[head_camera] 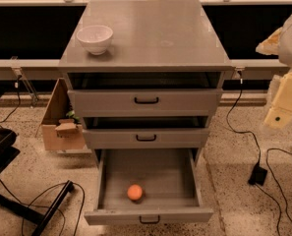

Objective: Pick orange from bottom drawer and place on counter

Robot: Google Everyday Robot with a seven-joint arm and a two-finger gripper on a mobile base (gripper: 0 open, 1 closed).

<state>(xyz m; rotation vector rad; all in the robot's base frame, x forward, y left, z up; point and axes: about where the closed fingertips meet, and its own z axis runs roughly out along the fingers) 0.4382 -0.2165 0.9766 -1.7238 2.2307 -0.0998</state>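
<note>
From where I stand, the one camera sits high in front of the grey cabinet [185,102], above the level of the counter [155,38]. It faces the drawer fronts squarely while tilting down. The range is middling: the whole cabinet fits, from the rail [32,64] behind it to the handle of the pulled-out bottom drawer [155,171] at the lower edge. The gripper [279,113] hangs at the right border, partly cut off. The counter lies up and leftward of it, the bottom drawer down and leftward, the floor [234,151] beneath.
</note>
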